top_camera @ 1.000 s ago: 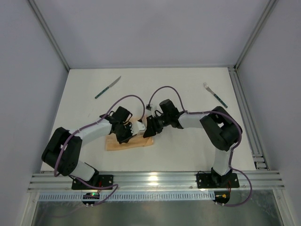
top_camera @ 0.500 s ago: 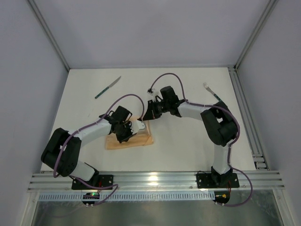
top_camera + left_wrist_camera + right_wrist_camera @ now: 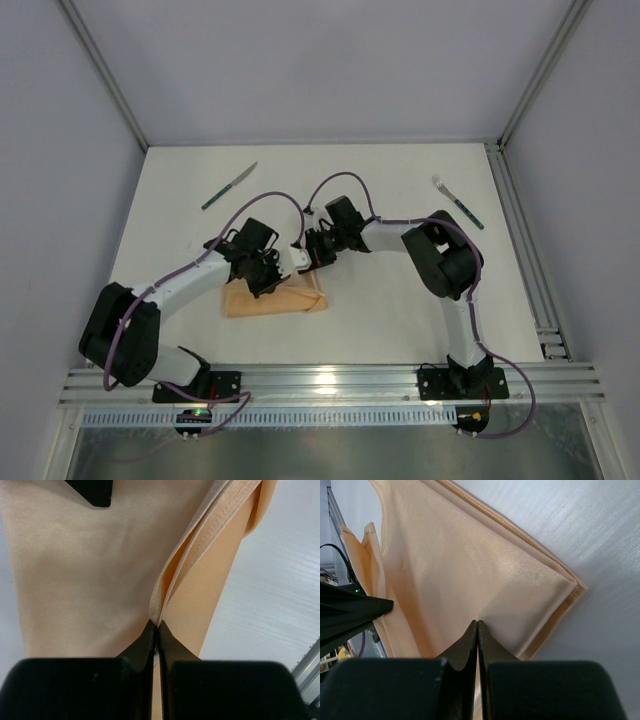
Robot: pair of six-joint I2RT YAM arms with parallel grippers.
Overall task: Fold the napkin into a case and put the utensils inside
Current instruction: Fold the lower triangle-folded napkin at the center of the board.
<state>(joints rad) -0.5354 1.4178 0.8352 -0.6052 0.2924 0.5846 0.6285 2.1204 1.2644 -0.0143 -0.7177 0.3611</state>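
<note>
The napkin lies on the worktop, near-centre; the knife lies well apart at 11 o'clock from it, the fork well apart at 2 o'clock.
</note>
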